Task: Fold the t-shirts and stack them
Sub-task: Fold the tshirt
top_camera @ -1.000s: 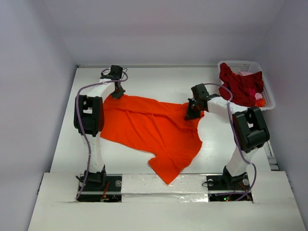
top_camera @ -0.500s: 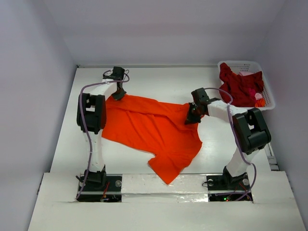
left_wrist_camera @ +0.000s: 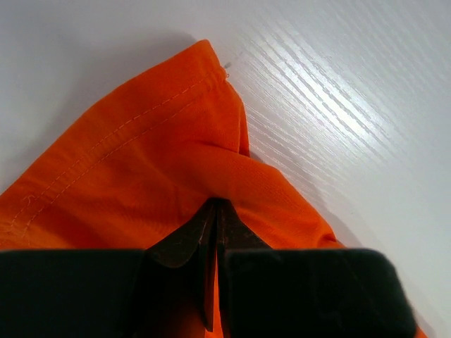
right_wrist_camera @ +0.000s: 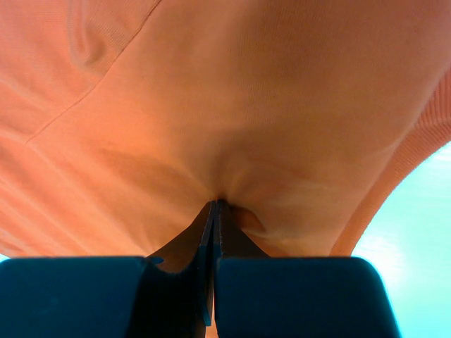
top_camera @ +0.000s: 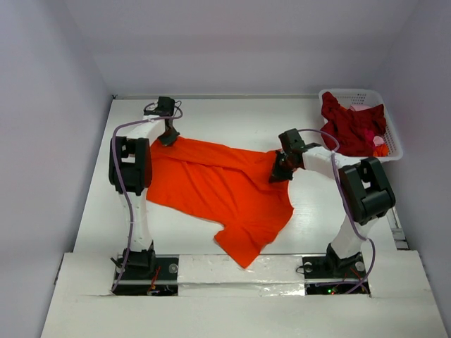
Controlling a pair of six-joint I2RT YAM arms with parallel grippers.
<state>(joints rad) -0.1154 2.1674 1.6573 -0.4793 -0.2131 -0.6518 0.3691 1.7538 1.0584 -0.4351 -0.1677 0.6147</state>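
A bright orange t-shirt (top_camera: 225, 190) lies spread and rumpled across the middle of the table. My left gripper (top_camera: 168, 138) is shut on its far left corner, and the pinched cloth (left_wrist_camera: 155, 176) bunches at the tips of that gripper (left_wrist_camera: 215, 203). My right gripper (top_camera: 280, 171) is shut on the shirt's far right edge; the orange cloth (right_wrist_camera: 211, 105) fills the right wrist view and puckers at the gripper (right_wrist_camera: 215, 203). Dark red t-shirts (top_camera: 349, 127) are heaped in the basket at the back right.
A white lattice basket (top_camera: 391, 130) stands at the back right corner, with a bit of orange (top_camera: 380, 149) showing beside the red cloth. White walls close the table at the back and left. The arm bases sit at the near edge.
Both grippers have shifted slightly, the right one a little toward the near edge. The shirt's near corner has drawn left a bit. Both stay shut.
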